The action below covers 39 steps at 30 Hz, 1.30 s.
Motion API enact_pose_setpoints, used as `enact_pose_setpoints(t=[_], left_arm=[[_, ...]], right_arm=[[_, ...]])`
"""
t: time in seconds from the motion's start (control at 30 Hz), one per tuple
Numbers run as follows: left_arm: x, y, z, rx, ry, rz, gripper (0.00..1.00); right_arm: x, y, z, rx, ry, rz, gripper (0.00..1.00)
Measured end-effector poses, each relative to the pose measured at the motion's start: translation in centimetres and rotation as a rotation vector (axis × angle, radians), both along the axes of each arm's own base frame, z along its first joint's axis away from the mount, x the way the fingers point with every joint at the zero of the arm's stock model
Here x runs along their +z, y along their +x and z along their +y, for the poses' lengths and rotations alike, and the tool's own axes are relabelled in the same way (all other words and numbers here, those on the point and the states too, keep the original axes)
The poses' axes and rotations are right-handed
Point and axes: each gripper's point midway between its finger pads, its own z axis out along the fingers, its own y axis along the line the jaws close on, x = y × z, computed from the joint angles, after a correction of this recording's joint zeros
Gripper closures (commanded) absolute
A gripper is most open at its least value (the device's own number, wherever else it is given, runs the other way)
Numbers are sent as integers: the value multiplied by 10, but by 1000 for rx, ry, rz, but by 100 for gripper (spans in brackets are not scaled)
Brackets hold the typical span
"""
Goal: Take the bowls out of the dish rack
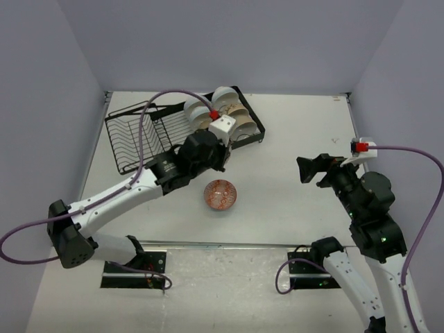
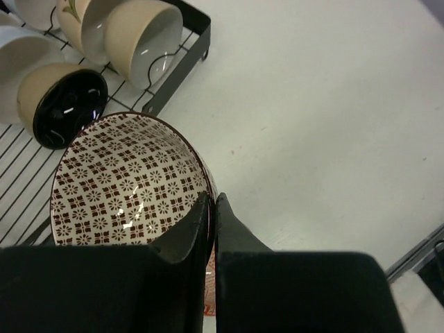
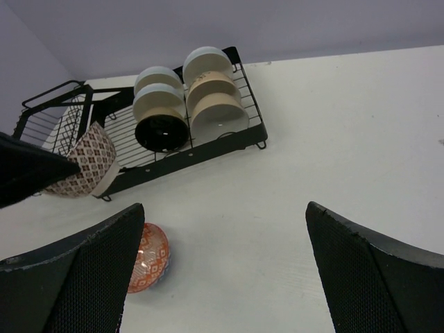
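My left gripper (image 2: 211,198) is shut on the rim of a brown-and-white patterned bowl (image 2: 128,180) and holds it over the front edge of the black dish rack (image 2: 177,80). The right wrist view shows this bowl (image 3: 83,163) tilted at the rack's front rail (image 3: 187,156). In the top view the left gripper (image 1: 208,149) hides it. Several bowls stand in the rack (image 1: 139,135): white ones (image 3: 205,62), tan ones (image 3: 211,87) and one with a dark inside (image 3: 163,132). A red-patterned bowl (image 1: 220,195) sits on the table. My right gripper (image 1: 310,168) is open and empty.
The rack's left basket section (image 1: 128,121) holds no bowls. The table's near edge (image 1: 229,244) runs just below the red-patterned bowl, which also shows in the right wrist view (image 3: 147,257). Grey walls close in the table at the back and sides.
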Motion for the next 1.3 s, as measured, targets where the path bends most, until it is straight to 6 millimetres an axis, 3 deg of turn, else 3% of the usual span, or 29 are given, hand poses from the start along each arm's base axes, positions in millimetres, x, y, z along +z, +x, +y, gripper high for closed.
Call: enact_pose_setpoints(t=[0.33, 0.5, 0.7, 1.03, 1.23, 1.3], left_arm=[[-77, -61, -42, -25, 392, -73, 100], [-118, -73, -52, -24, 523, -92, 100], [-156, -78, -45, 3, 617, -96, 100], [-184, -77, -37, 37, 631, -95, 100], [-190, -78, -36, 51, 619, -83, 100], [-190, -78, -36, 59, 614, -81, 85]], right_arm=[[-4, 1, -8, -46, -10, 15, 1], [-5, 1, -8, -46, -11, 18, 1], [-5, 1, -8, -45, -11, 18, 1], [-5, 0, -5, -27, -9, 20, 1], [-5, 0, -3, -16, -7, 20, 1], [-5, 0, -3, -15, -7, 20, 1]])
